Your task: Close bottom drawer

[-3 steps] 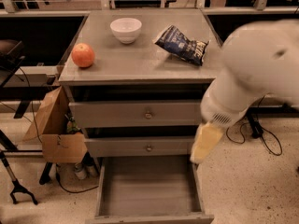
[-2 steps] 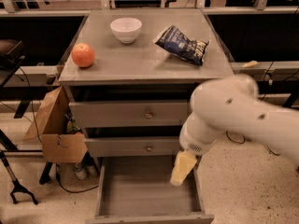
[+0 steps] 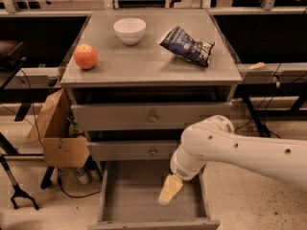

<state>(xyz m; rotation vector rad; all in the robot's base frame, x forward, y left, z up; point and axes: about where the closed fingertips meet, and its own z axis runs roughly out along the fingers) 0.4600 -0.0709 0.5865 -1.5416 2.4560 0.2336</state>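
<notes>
Grey wooden bottom drawer [image 3: 124, 195] nearest the camera, pulled well out from the cabinet, plank floor bare, front edge at the bottom of view. Pale yellow gripper [image 3: 170, 189] hangs inside the drawer's right half, tip pointing down and left, just above the floor; holds nothing; open or closed: cannot tell. White arm [image 3: 240, 150] comes in from the right, its rounded joint just in front of the right end of the middle drawer [image 3: 120, 150]. Middle drawer and top drawer [image 3: 115, 115] both pushed in, each with a small round knob. Cardboard box [image 3: 57, 133] stands beside the cabinet on the left, flap up. On the cabinet top [image 3: 144, 61]: orange fruit [image 3: 86, 56] at left, dark snack bag [image 3: 187, 46] at right, white bowl [image 3: 129, 30] farther back between them
</notes>
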